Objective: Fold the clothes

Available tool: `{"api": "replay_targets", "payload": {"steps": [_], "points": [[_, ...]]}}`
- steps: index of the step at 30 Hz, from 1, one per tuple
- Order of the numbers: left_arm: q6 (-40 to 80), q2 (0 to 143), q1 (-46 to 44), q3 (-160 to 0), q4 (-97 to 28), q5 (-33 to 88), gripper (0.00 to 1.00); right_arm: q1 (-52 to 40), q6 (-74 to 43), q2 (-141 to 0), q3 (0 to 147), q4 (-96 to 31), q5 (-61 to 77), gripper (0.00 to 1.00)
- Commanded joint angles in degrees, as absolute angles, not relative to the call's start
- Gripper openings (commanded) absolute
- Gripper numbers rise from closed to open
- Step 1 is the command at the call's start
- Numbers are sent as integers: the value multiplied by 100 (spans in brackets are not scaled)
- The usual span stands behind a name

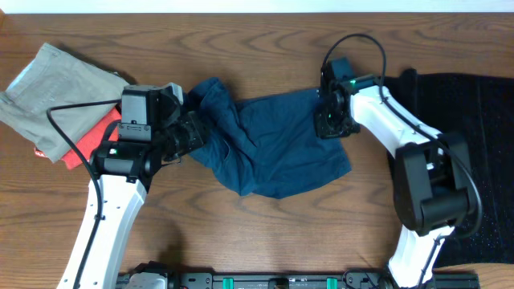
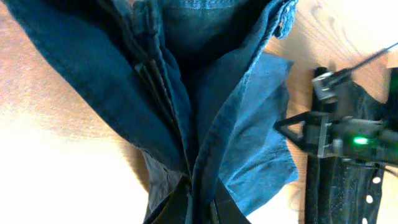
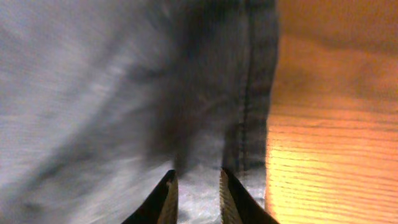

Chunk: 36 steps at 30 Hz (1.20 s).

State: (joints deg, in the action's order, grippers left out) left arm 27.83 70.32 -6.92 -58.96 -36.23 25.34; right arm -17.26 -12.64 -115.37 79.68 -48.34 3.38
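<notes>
The dark navy-blue trousers lie crumpled in the middle of the wooden table. My left gripper is at their left end, shut on a bunched fold; in the left wrist view the cloth is pinched between the jaws, with seams and a lighter flap hanging beyond. My right gripper is at the trousers' right edge. In the right wrist view its fingers stand close together with blurred cloth between them, next to a stitched seam.
A grey-khaki folded garment lies over a red one at the far left. A black sparkly cloth covers the right side. The right arm shows in the left wrist view.
</notes>
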Motion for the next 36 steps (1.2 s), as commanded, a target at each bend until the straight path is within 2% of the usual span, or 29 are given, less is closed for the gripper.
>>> {"api": "replay_targets", "payload": {"steps": [1,14,19,24,32,34,36], "points": [[3039,7041,-904,-6086,-3417,2644,6,-1824,-1173,-11786,7811,-4805,331,19],[3533,7850,-2460,-6086,-2097,2635,6,-3107,-2016,-11841,7601,-4569,799,19],[3636,8296,-2869,-6086,-1673,2637,6,-3446,-2165,-11841,7601,-4571,740,24],[3634,8455,-3026,-6086,-1625,2637,6,-3286,-2226,-11799,7690,-4925,239,33],[3632,8455,-3035,-6086,-2053,2639,7,-2355,-2110,-11187,8427,-5887,-449,41],[3634,8455,-3035,-6086,-2233,2641,17,-2115,-2104,-10960,8571,-5966,-451,48],[3632,8455,-3039,-6086,-2355,2648,50,-1920,-2093,-10753,8628,-5964,-399,52]]}}
